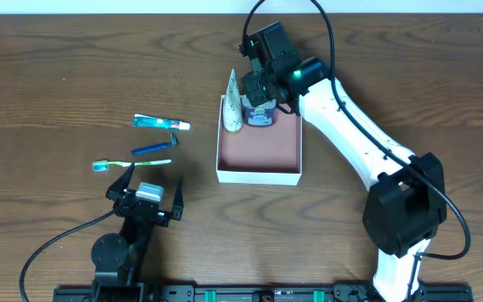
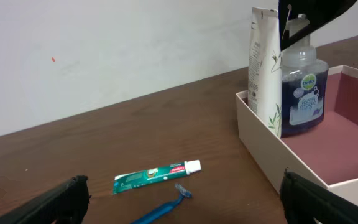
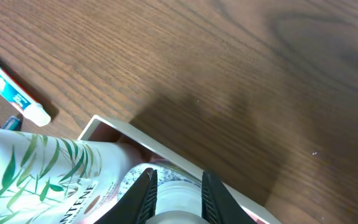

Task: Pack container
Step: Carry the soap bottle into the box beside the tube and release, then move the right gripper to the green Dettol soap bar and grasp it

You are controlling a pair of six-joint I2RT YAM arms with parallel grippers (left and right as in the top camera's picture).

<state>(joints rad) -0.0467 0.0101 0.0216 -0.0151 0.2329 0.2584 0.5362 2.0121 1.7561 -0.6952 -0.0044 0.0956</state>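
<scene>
Bench point(image 1: 57, 67): dark wood grain, carries everything.

Right arm point(image 1: 350, 126): white, reaching from the near-right side over the middle of the container's far side.

Container point(image 1: 258, 176): sits mid-bench with its open top facing straight up. White walls, reddish-pink floor. The footprint is square, so there's no real long axis; the sides run roughly square to the bench edges. Most of the floor is bare.

Left arm point(image 1: 120, 243): parked near-left, well apart from the container.

Left end effector point(image 1: 154, 176): released, fingers spread wide, nothing between them. It points toward the loose toiletries.

Right end effector point(image 1: 262, 88): clenched on the pump head of the soap bottle point(image 2: 302, 93). The wrist view shows both fingers point(image 3: 145, 193) flush against the white cap.

Shampoo tube point(image 2: 264, 68): white with a leaf print, standing upright, crimped end up, in the container's far-left corner against the left wall. It touches the soap bottle.

The soap bottle is blue with a clear top, upright on the container floor just right of the tube.

Outside the container, to its left on the bench:
- Toothbrush point(image 1: 132, 164): green and blue, lying flat, nearest the left end effector.
- Toothpaste point(image 1: 162, 123): lying flat, white cap toward the container.
- Razor point(image 1: 156, 148): blue, lying between those two.
</scene>
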